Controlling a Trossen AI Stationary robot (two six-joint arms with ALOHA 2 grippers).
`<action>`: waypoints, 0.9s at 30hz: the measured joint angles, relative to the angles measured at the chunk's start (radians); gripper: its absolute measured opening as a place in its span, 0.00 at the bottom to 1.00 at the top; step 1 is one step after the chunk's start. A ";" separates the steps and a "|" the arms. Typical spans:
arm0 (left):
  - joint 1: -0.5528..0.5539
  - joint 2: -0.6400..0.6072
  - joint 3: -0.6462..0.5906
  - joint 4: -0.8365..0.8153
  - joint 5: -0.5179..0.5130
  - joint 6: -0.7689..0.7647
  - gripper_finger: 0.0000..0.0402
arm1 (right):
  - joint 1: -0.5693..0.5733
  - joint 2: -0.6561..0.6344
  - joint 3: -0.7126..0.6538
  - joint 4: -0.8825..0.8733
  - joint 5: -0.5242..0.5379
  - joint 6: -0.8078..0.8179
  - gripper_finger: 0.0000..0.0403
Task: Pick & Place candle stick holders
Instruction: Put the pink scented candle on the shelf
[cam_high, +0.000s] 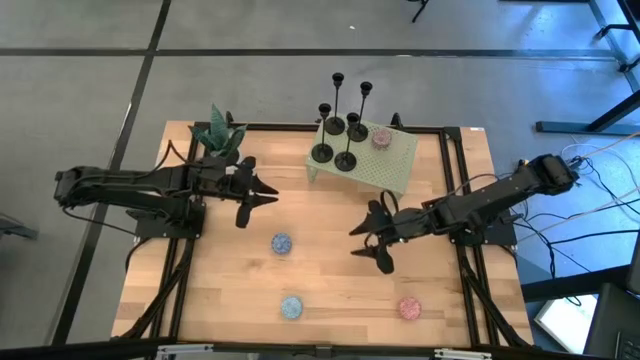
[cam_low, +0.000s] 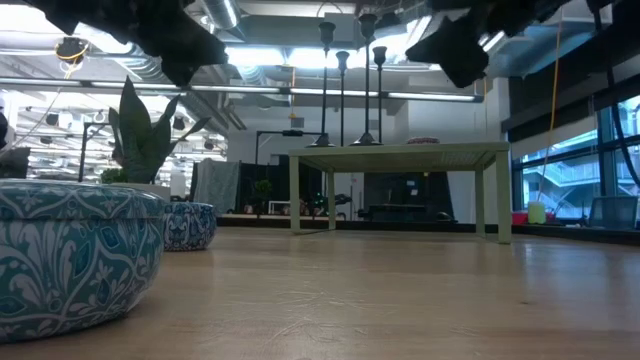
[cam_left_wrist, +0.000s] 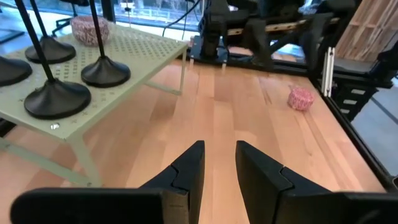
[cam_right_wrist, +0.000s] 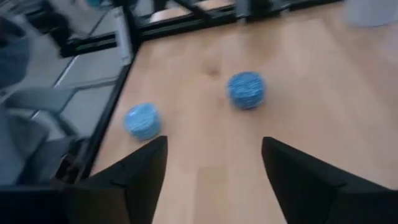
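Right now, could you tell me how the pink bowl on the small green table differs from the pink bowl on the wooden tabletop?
The pink bowl on the green table sits raised, beside the candle stick holders; the pink bowl on the tabletop sits low, alone, near the front edge. The first lies at the back, the second nearer the right gripper. Both are small, round and pink.

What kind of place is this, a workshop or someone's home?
Most likely a robotics lab in an industrial hall: two robot arms bolted to a wooden table, exposed ceiling ducts and strip lights, and loose cables on the floor.
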 joint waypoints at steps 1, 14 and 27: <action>0.000 0.006 0.000 0.000 0.000 0.000 0.22 | 0.012 0.000 0.000 -0.001 -0.001 -0.012 0.68; 0.000 0.094 0.000 0.045 -0.007 0.001 0.40 | 0.058 0.000 0.000 0.013 0.013 -0.154 0.73; -0.161 0.301 0.000 0.059 0.063 0.123 0.60 | 0.058 0.000 0.000 -0.001 0.034 -0.122 0.74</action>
